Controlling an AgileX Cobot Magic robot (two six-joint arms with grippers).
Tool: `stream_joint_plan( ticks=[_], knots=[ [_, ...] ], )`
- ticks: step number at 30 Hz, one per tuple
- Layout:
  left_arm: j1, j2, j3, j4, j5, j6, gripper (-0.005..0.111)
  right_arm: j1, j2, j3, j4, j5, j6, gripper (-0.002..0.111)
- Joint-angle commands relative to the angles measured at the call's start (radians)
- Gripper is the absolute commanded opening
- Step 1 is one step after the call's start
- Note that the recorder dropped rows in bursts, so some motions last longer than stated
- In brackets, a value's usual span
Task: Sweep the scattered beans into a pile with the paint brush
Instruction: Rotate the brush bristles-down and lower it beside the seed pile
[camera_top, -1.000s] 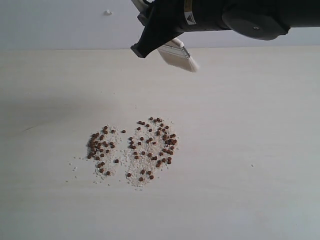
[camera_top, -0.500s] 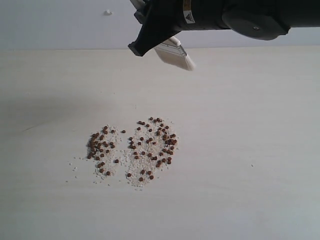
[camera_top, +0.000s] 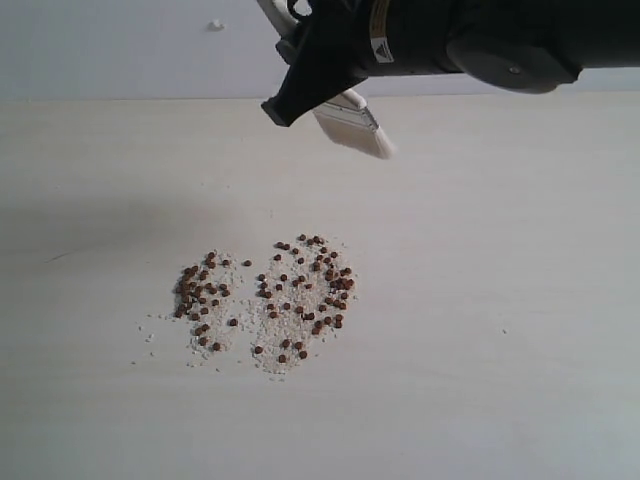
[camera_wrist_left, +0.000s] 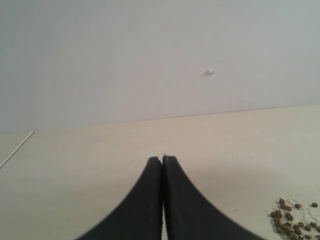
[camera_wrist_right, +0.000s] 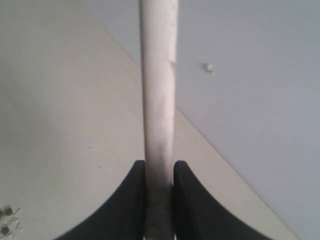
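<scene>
The paint brush (camera_top: 352, 125) hangs in the air above the far part of the pale tabletop (camera_top: 500, 300), well apart from the scattered beans (camera_top: 270, 300) and tilted so its whitish bristles point down and to the right in the exterior view. A silver ferrule shows just above the bristles, and the handle is partly hidden by the black right gripper (camera_wrist_right: 159, 167), its end sticking out at the upper left. Its fingers (camera_wrist_right: 130, 200) are clamped on the brush from both sides, and in the right wrist view the brush appears edge-on as a narrow pale strip. The beans are tiny, round and reddish-brown, lying flat on the tabletop mixed with fine off-white crumbs. They form two loose patches side by side, a smaller one on the left and a wider one on the right with a thin gap between. The left gripper (camera_wrist_left: 162, 160) hovers well above bare tabletop near the beans, its fingers pressed together with nothing between them.
</scene>
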Motion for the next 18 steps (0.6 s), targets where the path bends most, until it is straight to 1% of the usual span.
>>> stream_joint_plan(
  ticks=[1,3,6,7,8,10,13,15,18],
  knots=[
    [-0.005,-0.005,0.003,0.02,0.01,0.001,0.0,0.003,-0.012,0.091,0.012,-0.275,-0.097,0.0],
    [-0.005,-0.005,0.003,0.02,0.01,0.001,0.0,0.003,-0.012,0.123,0.12,-0.385,-0.171,0.0],
    [-0.005,-0.005,0.003,0.02,0.01,0.001,0.0,0.003,-0.012,0.168,0.423,-0.506,-0.396,0.0],
    [-0.005,-0.005,0.003,0.02,0.01,0.001,0.0,0.003,-0.012,0.199,0.524,-0.576,-0.501,0.0],
    [-0.005,-0.005,0.003,0.02,0.01,0.001,0.0,0.003,-0.012,0.225,0.597,-0.664,-0.551,0.0],
    [-0.005,-0.005,0.003,0.02,0.01,0.003,0.0,0.003,-0.012,0.288,0.644,-0.821,-0.609,0.0],
    [-0.005,-0.005,0.003,0.02,0.01,0.003,0.0,-0.002,-0.01,0.36,0.643,-0.955,-0.652,0.0],
    [-0.005,-0.005,0.003,0.02,0.01,0.003,0.0,-0.018,-0.01,0.386,0.643,-0.976,-0.679,0.0],
    [-0.005,-0.005,0.003,0.02,0.01,0.003,0.0,-0.071,-0.01,0.413,0.647,-0.977,-0.672,0.0]
  ],
)
